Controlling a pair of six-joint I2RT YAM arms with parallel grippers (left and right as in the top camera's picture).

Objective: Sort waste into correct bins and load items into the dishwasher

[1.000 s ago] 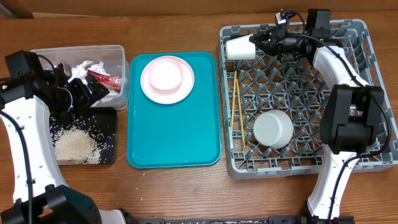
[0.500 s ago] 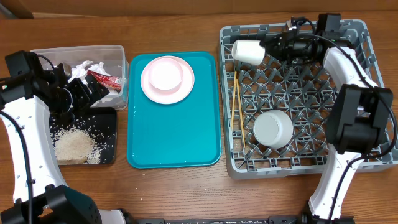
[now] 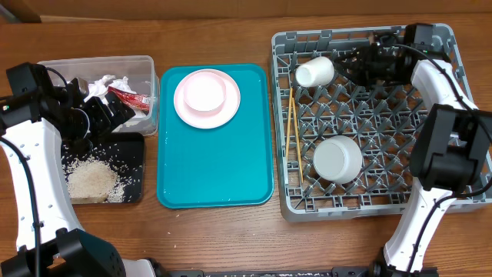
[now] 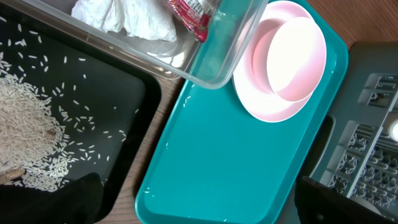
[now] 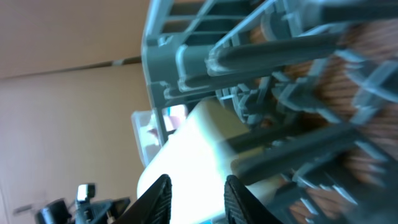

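Seemingly ungripped by the slightly parted right gripper (image 5: 196,190), the small white cup (image 3: 315,73) is seen lying sideways at the dish rack's (image 3: 279,123) back-left corner.

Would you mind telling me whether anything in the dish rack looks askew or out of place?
The small white cup lies on its side across the pegs near the dish rack's far left corner, not standing or upended. Nothing else there looks odd.

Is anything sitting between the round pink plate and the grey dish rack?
Nothing visible: only bare teal tray separates the round pale pink plate from the grey plastic dish rack, where two wooden chopsticks lie just inside.
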